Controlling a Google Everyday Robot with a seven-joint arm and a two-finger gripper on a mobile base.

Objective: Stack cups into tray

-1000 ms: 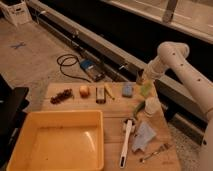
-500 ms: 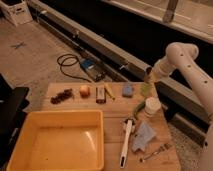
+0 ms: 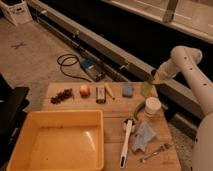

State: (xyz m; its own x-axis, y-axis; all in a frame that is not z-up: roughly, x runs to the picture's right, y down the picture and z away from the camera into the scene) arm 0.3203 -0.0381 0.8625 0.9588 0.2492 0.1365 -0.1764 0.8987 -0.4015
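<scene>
The gripper (image 3: 151, 80) hangs at the far right corner of the wooden table (image 3: 112, 117), right above the light green cup (image 3: 146, 89) and seemingly touching its top; whether it is open or shut, and whether it has any hold on the cup, I cannot tell. The posture suits a grasp from above, since the cup stands upright by the table's far edge. The white cup (image 3: 152, 106) stands just nearer, beside a curved green item (image 3: 137, 109), probably awaiting its turn. The yellow tray (image 3: 65, 113) lies at the near left, well apart from both cups and holding nothing, so I judge no cup delivered yet; a carry there can pass between the blue block (image 3: 128, 90) and the white brush (image 3: 125, 142). A dark grey-brown cup I cannot make out.
</scene>
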